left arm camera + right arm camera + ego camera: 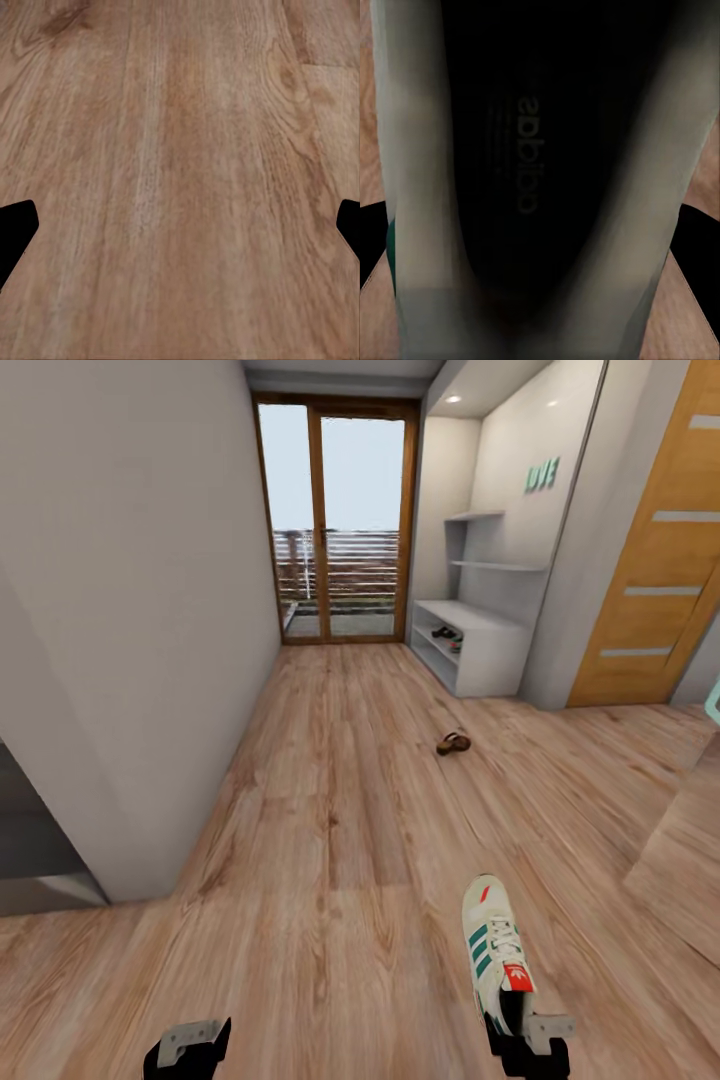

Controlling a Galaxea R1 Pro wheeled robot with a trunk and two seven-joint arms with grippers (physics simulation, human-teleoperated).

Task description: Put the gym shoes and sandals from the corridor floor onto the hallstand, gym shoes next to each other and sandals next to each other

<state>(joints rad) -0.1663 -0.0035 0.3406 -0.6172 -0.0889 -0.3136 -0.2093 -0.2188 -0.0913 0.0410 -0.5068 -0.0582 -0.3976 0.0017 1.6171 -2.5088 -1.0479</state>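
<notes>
The corridor floor (330, 840) runs ahead of both claws to a glazed door (335, 520). The hallstand (480, 645) stands far ahead of the right claw (528, 1050) and slightly to its outer side, against the wall beside a wooden door (655, 560). Small dark items sit in its upper shelf slot; they are too small to identify.

One gym shoe (497, 950) is carried in the right claw. The claw is clenched on the shoe's heel end, and the shoe's long axis extends straight forward from the claw, toe leading, roughly in line with the corridor. One sandal (453, 742) lies on the floor well ahead of the right claw, between it and the hallstand, well short of the rack. The right arm is the nearer arm to both the sandal and the rack.

The left claw (187, 1052) is released and holds nothing; its fingers stand wide apart over bare planks.

The head view gives the bearing from the shoe to the hallstand. The right wrist view supplies what the head view lacks: the dark insole (521, 157) with its printed brand lettering, seen straight down the shoe opening, with a claw finger (697, 240) flanking the heel on each side. The left wrist view confirms bare floor (180, 150) between its fingers (15, 232).

Judgement: the coming move is a carry forward to the hallstand, toe first.
</notes>
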